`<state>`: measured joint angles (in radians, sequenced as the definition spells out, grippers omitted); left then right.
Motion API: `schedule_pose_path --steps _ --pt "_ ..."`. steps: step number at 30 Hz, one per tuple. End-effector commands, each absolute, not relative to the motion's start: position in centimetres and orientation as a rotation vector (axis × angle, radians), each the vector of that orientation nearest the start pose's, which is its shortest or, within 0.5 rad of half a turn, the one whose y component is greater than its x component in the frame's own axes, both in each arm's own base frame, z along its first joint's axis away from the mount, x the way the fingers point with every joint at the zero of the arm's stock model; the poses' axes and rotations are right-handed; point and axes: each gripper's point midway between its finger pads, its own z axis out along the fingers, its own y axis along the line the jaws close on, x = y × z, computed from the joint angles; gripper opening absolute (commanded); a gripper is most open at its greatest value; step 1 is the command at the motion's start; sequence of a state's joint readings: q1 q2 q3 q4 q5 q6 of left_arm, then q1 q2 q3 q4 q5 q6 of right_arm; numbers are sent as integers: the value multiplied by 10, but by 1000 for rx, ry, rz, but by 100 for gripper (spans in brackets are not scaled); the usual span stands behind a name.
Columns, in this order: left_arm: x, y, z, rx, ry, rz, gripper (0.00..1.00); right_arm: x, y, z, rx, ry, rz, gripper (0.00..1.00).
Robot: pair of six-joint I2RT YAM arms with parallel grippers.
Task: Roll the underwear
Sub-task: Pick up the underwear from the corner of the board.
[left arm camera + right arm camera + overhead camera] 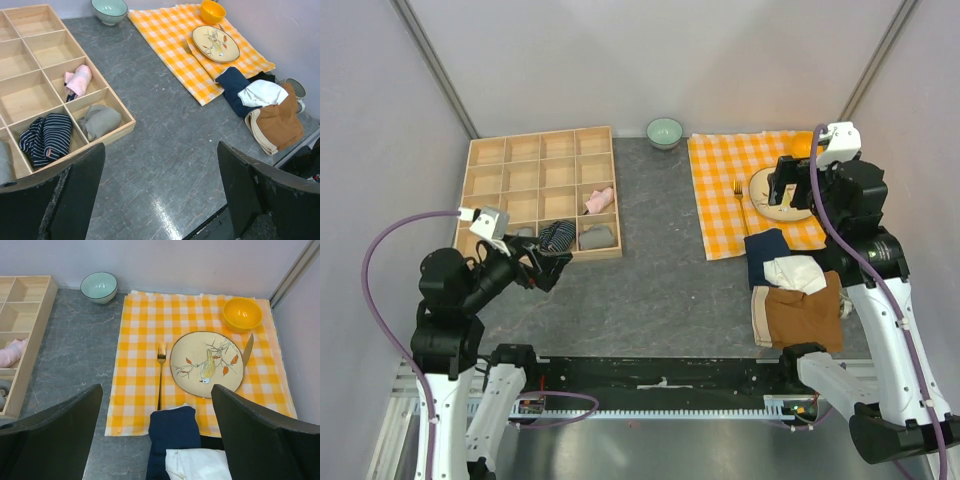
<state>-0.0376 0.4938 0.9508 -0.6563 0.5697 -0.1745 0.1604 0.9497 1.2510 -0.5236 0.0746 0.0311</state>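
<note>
Overhead, not yet rolling: hanging the spread, empty left gripper (542, 268) with the rust-brown, tan-banded cloth underwear (805, 315) and crumpled cream-white cloth underwear (795, 272) well to its right, just nearer than the spread right gripper (783, 188). Left wrist: viewing both garments ahead-right. Right wrist: catching only cream below; likely needing backing up and lowering.

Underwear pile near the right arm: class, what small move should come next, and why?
Probably draw the right gripper back toward its base and down over the cream-white underwear. It hangs open above the checked cloth, while that garment lies loose, partly atop the rust-brown underwear, close by this arm.
</note>
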Motion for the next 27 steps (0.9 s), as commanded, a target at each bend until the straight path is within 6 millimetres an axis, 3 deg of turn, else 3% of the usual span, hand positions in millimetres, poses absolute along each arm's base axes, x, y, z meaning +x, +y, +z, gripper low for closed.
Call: schedule_pose_path --steps 1,9,12,15,18,20,24,27 --pt "181 -102 315 301 1723 -601 99 305 39 368 -66 1783 121 98" --pt "191 -106 307 296 1689 -624 99 293 63 345 -300 1822 263 98" --pt "196 -109 301 301 1682 -645 99 283 70 325 -508 1836 264 98" --pt "201 -115 294 306 1663 -690 99 280 63 293 -639 1891 185 98" --pt "205 -123 270 303 1689 -760 99 280 52 264 -693 1956 110 98" --pt "208 -125 271 304 1662 -775 99 281 39 250 -703 1997 32 98" --pt "212 -129 262 309 1659 -787 98 277 10 200 -714 2240 -96 98" --pt "213 -129 262 312 1657 -782 98 275 -3 169 -767 2328 -150 98"
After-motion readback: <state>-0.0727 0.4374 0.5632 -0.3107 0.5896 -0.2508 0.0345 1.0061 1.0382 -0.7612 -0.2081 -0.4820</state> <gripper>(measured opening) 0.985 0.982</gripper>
